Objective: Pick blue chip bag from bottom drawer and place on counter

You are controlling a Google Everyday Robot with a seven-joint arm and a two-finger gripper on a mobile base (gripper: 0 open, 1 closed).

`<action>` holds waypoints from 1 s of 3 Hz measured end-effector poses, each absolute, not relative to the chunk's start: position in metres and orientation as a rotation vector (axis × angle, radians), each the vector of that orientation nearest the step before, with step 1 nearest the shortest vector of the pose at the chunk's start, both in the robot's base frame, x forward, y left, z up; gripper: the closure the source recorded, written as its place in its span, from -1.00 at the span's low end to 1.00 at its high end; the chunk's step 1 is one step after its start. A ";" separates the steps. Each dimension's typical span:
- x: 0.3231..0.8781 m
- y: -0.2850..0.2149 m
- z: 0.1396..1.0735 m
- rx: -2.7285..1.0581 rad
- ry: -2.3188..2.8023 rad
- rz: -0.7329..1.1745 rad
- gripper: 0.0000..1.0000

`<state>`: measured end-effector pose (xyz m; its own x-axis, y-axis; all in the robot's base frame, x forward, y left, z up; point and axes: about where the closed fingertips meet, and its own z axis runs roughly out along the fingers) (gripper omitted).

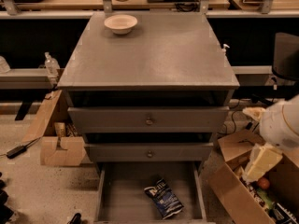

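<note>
The blue chip bag [163,199] lies flat on the floor of the open bottom drawer [117,190], right of its middle and near the front. The counter [154,55] is the grey top of the cabinet above it. My arm shows at the right edge as a white rounded part [281,125] with a cream piece below it. My gripper [259,162] is at that cream end, to the right of the drawer and above a cardboard box. It is well apart from the bag.
A white bowl [120,23] sits at the counter's back left. Two knobbed drawers [148,121] are closed above the open one. An open cardboard box [236,192] with items stands at the right, another box [60,146] at the left. Wooden benches run behind.
</note>
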<state>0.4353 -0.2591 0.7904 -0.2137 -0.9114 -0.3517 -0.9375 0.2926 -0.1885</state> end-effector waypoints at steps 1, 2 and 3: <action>0.466 -0.277 0.751 -1.566 2.092 0.058 -1.00; 0.517 -0.303 0.732 -1.427 2.037 -0.036 -1.00; 0.537 -0.309 0.737 -1.369 2.003 -0.105 -1.00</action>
